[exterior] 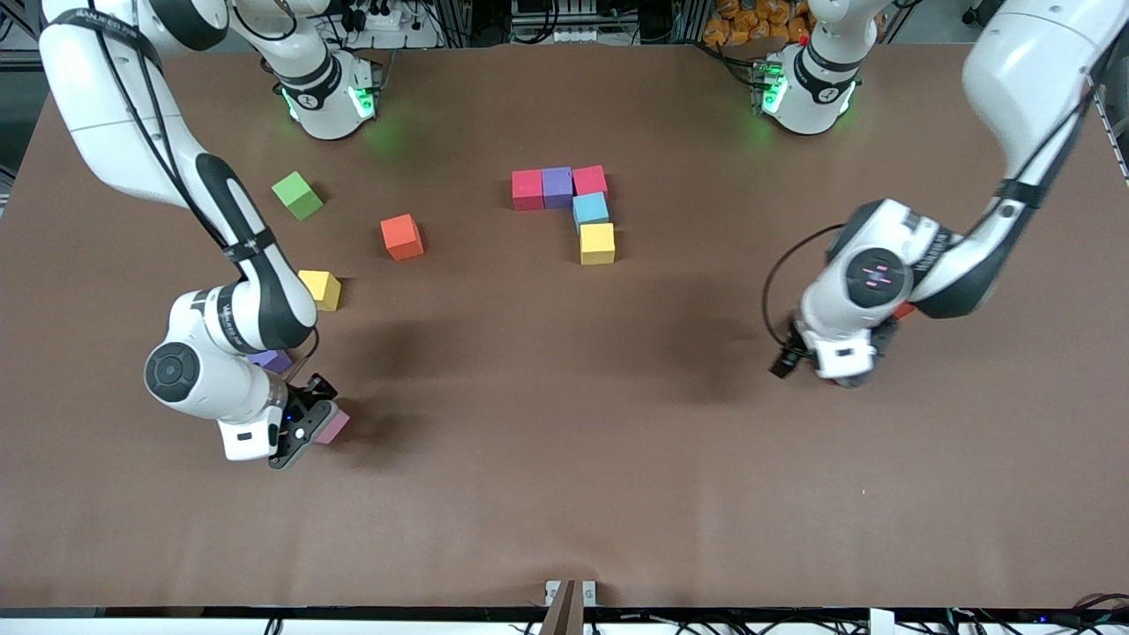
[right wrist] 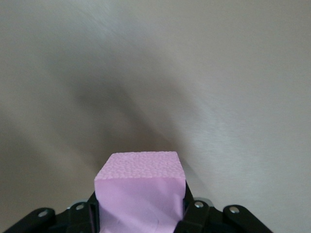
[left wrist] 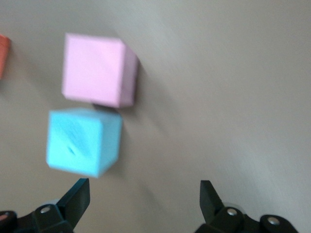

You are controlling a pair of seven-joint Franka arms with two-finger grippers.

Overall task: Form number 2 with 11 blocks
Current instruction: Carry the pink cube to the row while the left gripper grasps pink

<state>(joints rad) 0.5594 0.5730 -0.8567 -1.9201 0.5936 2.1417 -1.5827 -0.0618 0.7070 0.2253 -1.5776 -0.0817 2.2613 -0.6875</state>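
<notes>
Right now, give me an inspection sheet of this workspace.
Surface: brown table, bare toward the front camera.
Job's things: partial number 2 of five touching cubes: red, purple, red in a row, light blue and yellow stepping nearer the camera. Loose orange block and yellow block toward the right arm's end; purple block partly hidden by the right arm.
Clutter: green cube.
Grippers: right pincer closing on pink block, low at the table. Left pincer open, empty, over a pink block and light blue block.
Cables: black loop at the left wrist.
Surroundings: racks and wiring past the table edge.
</notes>
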